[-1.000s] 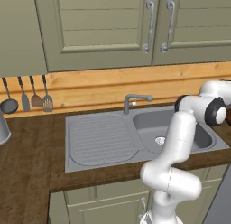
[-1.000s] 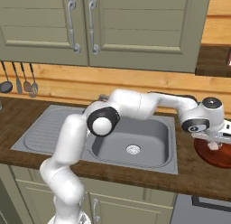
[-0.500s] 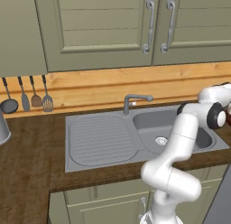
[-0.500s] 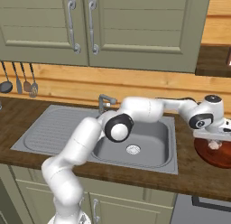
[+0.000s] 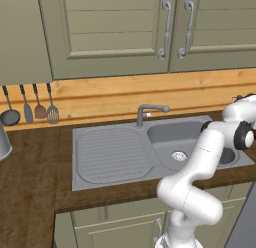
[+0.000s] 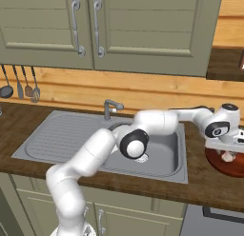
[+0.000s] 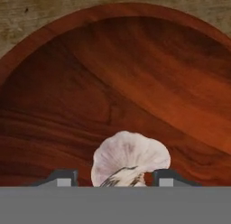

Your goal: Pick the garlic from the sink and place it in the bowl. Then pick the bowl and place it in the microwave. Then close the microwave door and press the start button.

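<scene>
Two small dark fingertips of the gripper (image 7: 115, 177) rise at the bottom centre of the hand view, one on each side of the small whitish-pink rounded garlic (image 7: 130, 159). A sliver of gap shows between the garlic and each tip, so the jaws stand apart, not clamped on it. The garlic lies inside the shallow round reddish-brown glossy bowl (image 7: 135, 74), whose rim arcs across the top of that view. In the right base view the gripper (image 6: 228, 152) hangs over the bowl (image 6: 217, 164) at the right edge of the frame, on the dark wooden counter (image 6: 200, 182), with the garlic (image 6: 228, 157) in it. The grey metal sink (image 6: 62, 135) sits left of centre.
</scene>
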### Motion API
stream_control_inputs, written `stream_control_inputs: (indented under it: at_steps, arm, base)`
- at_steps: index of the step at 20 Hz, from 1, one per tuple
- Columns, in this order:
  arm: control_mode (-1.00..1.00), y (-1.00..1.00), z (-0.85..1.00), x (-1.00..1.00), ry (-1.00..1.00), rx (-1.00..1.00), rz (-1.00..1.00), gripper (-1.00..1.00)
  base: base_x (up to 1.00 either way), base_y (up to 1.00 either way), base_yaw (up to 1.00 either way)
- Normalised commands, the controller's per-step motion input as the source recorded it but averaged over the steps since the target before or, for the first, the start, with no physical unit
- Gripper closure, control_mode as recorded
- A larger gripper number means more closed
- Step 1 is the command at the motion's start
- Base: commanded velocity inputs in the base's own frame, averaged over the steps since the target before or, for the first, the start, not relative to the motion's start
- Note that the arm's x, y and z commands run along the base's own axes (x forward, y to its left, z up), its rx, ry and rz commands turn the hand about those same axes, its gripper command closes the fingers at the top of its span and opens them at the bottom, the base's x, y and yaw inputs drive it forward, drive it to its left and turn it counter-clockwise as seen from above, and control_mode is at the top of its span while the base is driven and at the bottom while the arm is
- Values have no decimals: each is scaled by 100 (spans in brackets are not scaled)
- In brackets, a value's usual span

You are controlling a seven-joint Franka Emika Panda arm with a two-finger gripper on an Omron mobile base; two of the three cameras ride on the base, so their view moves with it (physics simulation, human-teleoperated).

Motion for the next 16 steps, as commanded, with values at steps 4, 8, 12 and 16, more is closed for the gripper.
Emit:
stream_control_inputs:
  at_steps: [4, 8, 12, 16]
  arm:
    - [-100, 4, -2, 0, 0, 0, 0, -100]
    - [-100, 22, 4, -9, -3, 0, 0, -100]
    - [-100, 10, -7, -24, 9, 0, 0, -100]
    - [-100, 11, -1, -59, 8, 0, 0, -100]
  base:
    - [0, 0, 0]
    - [0, 0, 0]
    - [0, 0, 0]
    - [0, 0, 0]
